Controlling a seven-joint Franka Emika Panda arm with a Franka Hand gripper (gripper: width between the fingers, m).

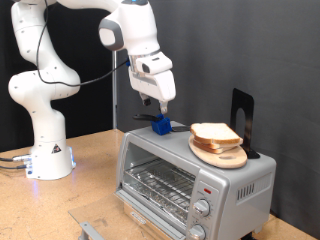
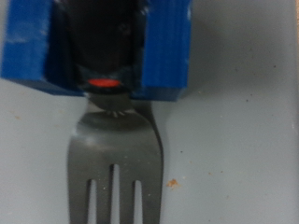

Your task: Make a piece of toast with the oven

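The silver oven [image 1: 232,182] stands on the wooden table with its glass door folded down open; the wire rack shows inside. Two stacked slices of bread lie on a round wooden plate [image 1: 226,158] on the oven's top. My gripper [image 1: 156,108] hangs just above a blue block [image 1: 160,125] at the back of the oven's top, towards the exterior view's left. In the wrist view the blue block [image 2: 28,47] is at the top of the frame with a metal fork [image 2: 117,154] sticking out of it, lying on the grey top. My fingers do not show clearly there.
A black stand [image 1: 243,118] rises behind the plate. Two round knobs [image 1: 203,208] and a red mark [image 1: 207,188] are on the oven's front. The open oven door's grey handle shows at the exterior view's bottom. The robot base [image 1: 48,160] stands at the left.
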